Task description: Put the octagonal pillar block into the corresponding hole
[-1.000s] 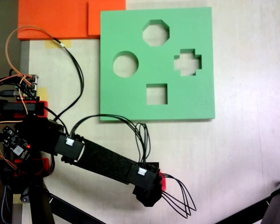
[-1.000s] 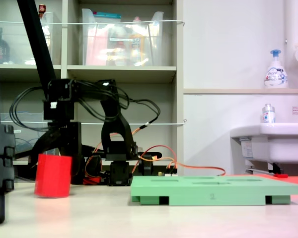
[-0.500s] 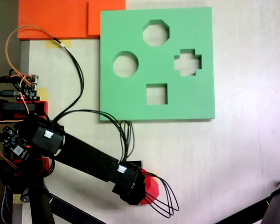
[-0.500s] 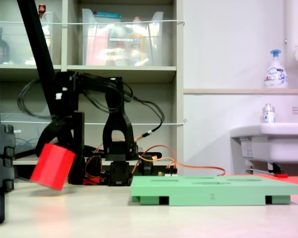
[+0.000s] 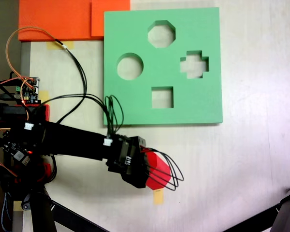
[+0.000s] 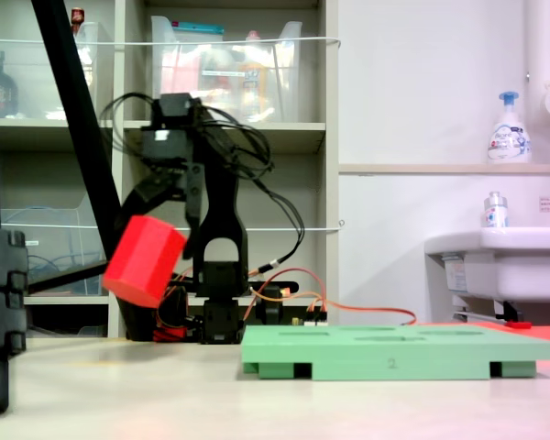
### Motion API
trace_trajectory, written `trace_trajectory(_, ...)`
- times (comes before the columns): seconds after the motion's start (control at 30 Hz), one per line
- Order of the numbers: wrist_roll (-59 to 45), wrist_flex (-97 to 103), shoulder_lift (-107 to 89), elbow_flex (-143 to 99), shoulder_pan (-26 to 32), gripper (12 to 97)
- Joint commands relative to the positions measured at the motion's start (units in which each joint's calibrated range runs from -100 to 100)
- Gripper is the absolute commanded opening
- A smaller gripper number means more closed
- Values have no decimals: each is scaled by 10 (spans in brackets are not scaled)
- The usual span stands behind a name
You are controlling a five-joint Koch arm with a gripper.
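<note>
I am holding the octagonal pillar block (image 6: 145, 261) in the tool (image 6: 170, 240), which is clamped on it, well above the bench (image 6: 165, 394) and tilted. In the fixed view from above, the block (image 5: 157, 173) is hanging near the green board (image 5: 135, 29). The corresponding hole (image 5: 161, 34) is lying at the far side of the board. I am worrying that the tilted block is going to catch on the hole's edge, or slip.

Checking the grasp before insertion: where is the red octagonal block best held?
On its flat side walls near the top, fingers coming from above, as the gripper does: the red block hangs tilted, lower end free to enter the octagonal hole.
</note>
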Motion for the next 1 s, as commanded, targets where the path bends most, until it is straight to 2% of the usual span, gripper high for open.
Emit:
trace_trajectory(0.0,41,-28,-31,12,28,371)
trace_trajectory(0.23,184,-28,-2,49,134,371)
trace_trajectory(0.47,263,-28,170,246,228,358)
trace_trajectory(0.7,318,-28,364,434,282,346)
trace_trajectory(0.97,385,23,441,455,318,347)
